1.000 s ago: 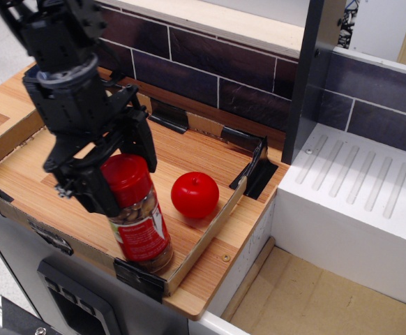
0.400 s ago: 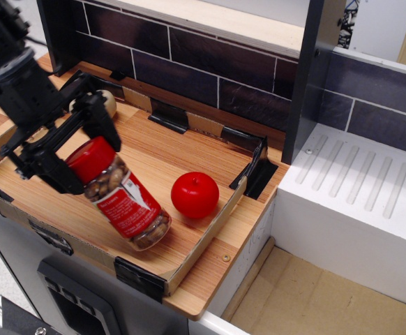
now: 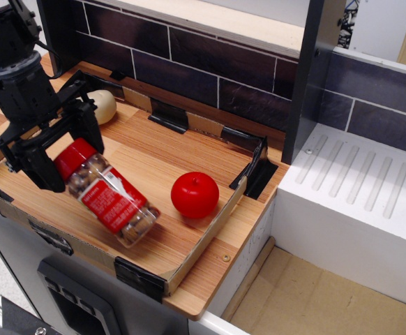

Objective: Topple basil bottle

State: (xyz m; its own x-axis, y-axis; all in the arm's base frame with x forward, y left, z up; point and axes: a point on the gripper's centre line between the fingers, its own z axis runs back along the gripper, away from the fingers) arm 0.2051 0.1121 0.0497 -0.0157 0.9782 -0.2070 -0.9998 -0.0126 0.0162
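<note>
The basil bottle (image 3: 105, 201) leans at a slant on the wooden tray (image 3: 182, 157), its cap end still held up, just left of the red apple (image 3: 194, 195) and clear of it, its red cap pointing away from the apple toward the gripper (image 3: 58, 157) and its base toward the tray's front edge. The gripper's 2 fingers (image 3: 88, 129) straddle the cap end, closed on the cap's sides, and hold the bottle by it. In my judgement the topple is well under way; a sound finish calls for lowering the cap end, opening the fingers and lifting straight up off the cap without dragging it, so the bottle settles and does not roll into the apple.
</note>
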